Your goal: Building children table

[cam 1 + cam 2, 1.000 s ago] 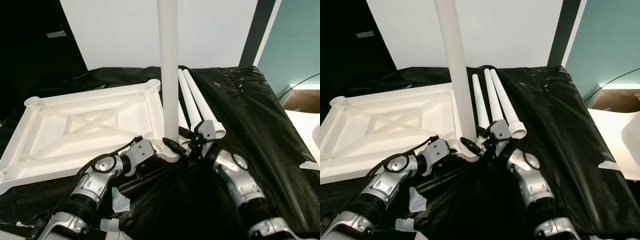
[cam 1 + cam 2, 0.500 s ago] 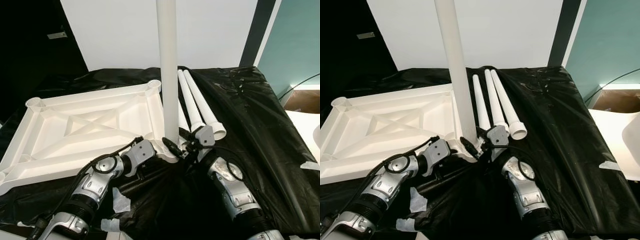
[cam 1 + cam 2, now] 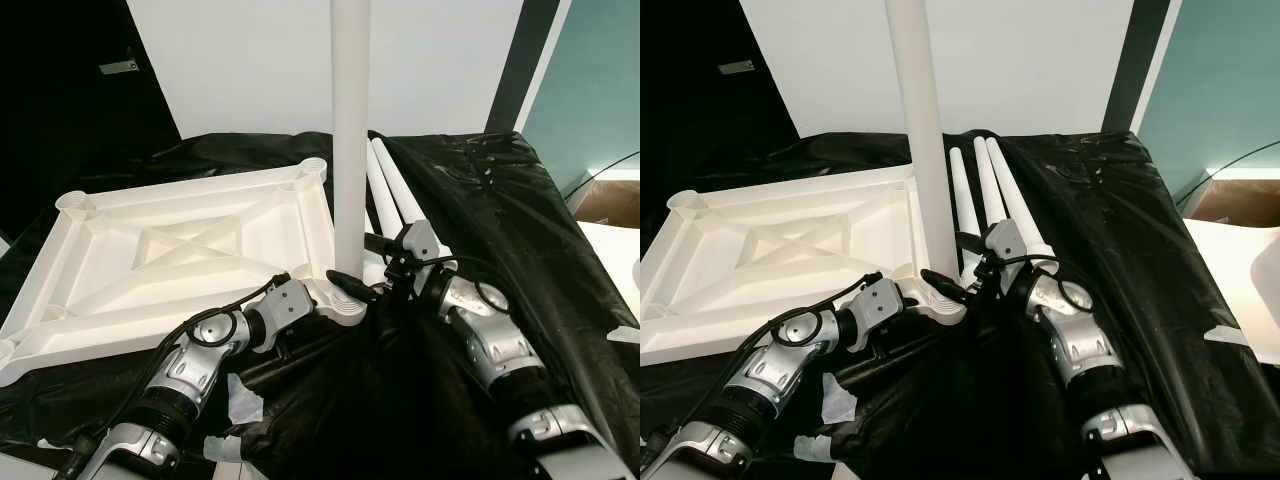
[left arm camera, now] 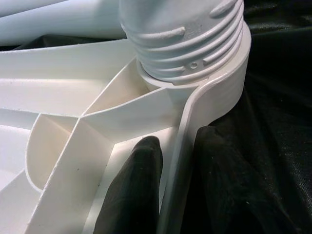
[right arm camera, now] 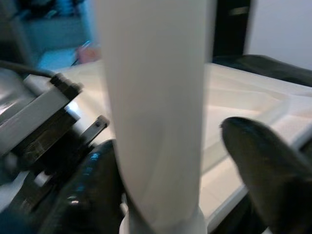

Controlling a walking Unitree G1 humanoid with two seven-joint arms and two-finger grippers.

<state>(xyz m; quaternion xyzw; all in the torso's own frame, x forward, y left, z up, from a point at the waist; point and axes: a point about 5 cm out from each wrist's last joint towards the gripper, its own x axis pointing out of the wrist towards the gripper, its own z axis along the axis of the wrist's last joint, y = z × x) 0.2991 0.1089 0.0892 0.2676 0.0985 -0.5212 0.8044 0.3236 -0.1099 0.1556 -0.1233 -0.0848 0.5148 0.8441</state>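
White leg [image 3: 350, 150] stands centre-frame in the tabletop [image 3: 180, 250] corner; my left hand [image 4: 173, 195] pinches the rim, right hand [image 5: 161, 161] straddles the leg loosely; next, twist it tight.

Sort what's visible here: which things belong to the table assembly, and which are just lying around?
In the job:
upturned tabletop
upright leg in its corner socket
spare legs
left gripper clamping the rim
right gripper around the leg

Lying about:
black sheet
tape scraps

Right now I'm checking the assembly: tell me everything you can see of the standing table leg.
The standing leg is a smooth white plastic tube, upright, its ribbed threaded end seated in the near corner socket of the upturned tabletop. The right gripper straddles its lower part, one finger either side; the left gripper pinches the tabletop's rim beside the socket.
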